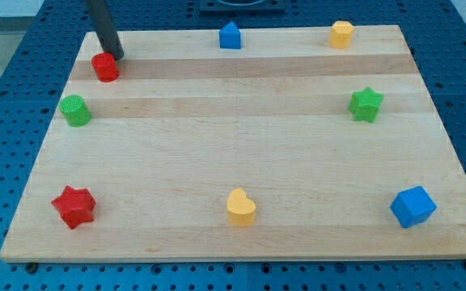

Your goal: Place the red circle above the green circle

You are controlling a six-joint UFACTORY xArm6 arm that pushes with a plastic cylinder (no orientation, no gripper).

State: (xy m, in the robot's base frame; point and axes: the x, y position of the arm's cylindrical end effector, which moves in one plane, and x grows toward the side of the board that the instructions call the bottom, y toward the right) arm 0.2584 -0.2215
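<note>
Red circle: our red circle (105, 67) sits near the counter's top-left corner, up and slightly right of the green circle (75, 111), close but apart.
Task standing: we judge the placement nearly met; a small nudge toward the view's left would square it over the green one.
My tip: my tip (116, 56) rests just beside the red circle's upper-right edge, touching or almost so; we cannot tell which. That side suits a push toward the left and bottom.
Tool: we carry no jaws to open or close, only the rod.
Other blocks: red star (74, 207), yellow heart (241, 208), blue cube (413, 206), green star (366, 104), a yellow block (341, 34) and a blue block (230, 36) lie well apart along the edges, out of our way.
Counter: pale wooden board (241, 137).
Writing: we see no labels, brands or text anywhere.
</note>
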